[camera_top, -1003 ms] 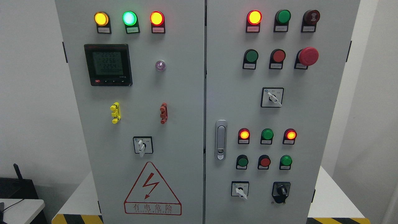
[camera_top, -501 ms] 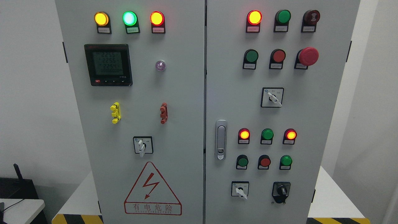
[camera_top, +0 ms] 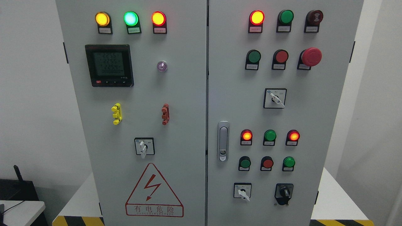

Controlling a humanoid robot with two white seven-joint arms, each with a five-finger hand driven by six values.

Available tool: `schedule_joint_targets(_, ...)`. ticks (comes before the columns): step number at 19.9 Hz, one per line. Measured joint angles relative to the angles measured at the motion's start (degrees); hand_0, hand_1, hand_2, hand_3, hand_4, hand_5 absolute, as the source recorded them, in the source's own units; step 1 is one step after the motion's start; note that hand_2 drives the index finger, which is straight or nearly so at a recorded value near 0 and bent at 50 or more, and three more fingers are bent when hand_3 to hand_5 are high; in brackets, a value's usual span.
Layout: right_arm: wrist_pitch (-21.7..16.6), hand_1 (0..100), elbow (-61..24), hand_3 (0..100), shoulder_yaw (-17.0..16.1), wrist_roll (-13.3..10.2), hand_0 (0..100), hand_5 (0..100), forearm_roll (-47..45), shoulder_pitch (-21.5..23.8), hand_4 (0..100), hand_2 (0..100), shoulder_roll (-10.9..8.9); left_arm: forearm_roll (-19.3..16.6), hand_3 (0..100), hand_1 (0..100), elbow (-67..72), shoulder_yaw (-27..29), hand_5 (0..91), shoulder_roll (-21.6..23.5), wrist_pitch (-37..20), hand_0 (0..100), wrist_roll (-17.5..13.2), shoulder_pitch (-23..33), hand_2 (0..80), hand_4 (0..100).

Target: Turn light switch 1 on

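My hands are out of shot, grip state unknown; cabinet [camera_top: 176, 94] btn labels too small to read.

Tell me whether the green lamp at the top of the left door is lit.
On. The green lamp glows bright with a pale centre, between the lit yellow lamp and red lamp.

Readable: 有电危险 on red triangle warning sign [camera_top: 154, 190] at left door's bottom edge; 2255, 2256, 2254 on meter display [camera_top: 109, 65] near its upper left corner. Button labels too small.
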Motion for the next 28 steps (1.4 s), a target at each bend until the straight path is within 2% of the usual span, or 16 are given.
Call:
schedule_joint_targets(2, 0.00, 39, 0.00, 0, 0.00, 0.00, 12, 0, 0.00, 0.00, 0, 0, 0.00, 0.35, 45, 12, -3.13, 2.41, 15.4, 0.05, -2.95, 35, 1.22, 0.40, 17.1, 53)
schedule_joint_targets(5, 0.00, 39, 0.00, 0, 0.00, 0.00, 12, 0, 0.00, 0.00, 0, 0, 0.00, 1.14, 53, 17, -7.94, 5.76, 23.8, 0.12, -6.71, 35, 1.94, 0.77, 23.4, 60)
schedule_joint_targets(10, 0.00, 39, 0.00, 0, 0.00, 0.00, 12, 0, 0.00, 0.00, 0, 0, -0.01, 1.70, 68, 26, -17.58, 10.10, 40.7, 0.22, -8.85, 38, 2.26, 1.07, 34.3, 74)
schedule_joint_targets(12, 0.00, 39, 0.00, 0, 0.00, 0.00, 12, 0, 0.00, 0.00, 0, 0, -0.01, 1.82, 77, 31, -22.32, 11.42, 58.7, 0.24, -9.05, 41, 2.20, 1.14, 44.0, 84)
schedule_joint_targets(15, 0.00, 39, 0.00, 0, 0.00, 0.00, 12, 0, 0.00, 0.00, 0, 0, 0.00, 1.85, 86, 34, -29.63, 12.85, 75.9, 0.27, -9.50, 42, 1.52, 1.21, 51.5, 92)
schedule_joint_targets(17, 0.00, 39, 0.00, 0, 0.00, 0.00, 12, 0, 0.00, 0.00, 0, 0, -0.01, 1.83, 89, 34, -34.57, 13.55, 82.0, 0.29, -9.74, 42, 0.42, 1.23, 52.8, 94)
schedule_joint_targets(22, 0.00, 39, 0.00, 0, 0.00, 0.00, 12, 0, 0.00, 0.00, 0, 0, -0.01, 1.70, 89, 31, -46.01, 14.39, 83.8, 0.32, -9.79, 41, -4.35, 1.26, 51.5, 95)
schedule_joint_targets(28, 0.00, 39, 0.00, 0, 0.00, 0.00, 12, 0, 0.00, 0.00, 0, 0, -0.01, 0.83, 90, 30, -56.49, 12.17, 84.1, 0.34, -11.31, 39, -5.60, 1.06, 50.6, 95)
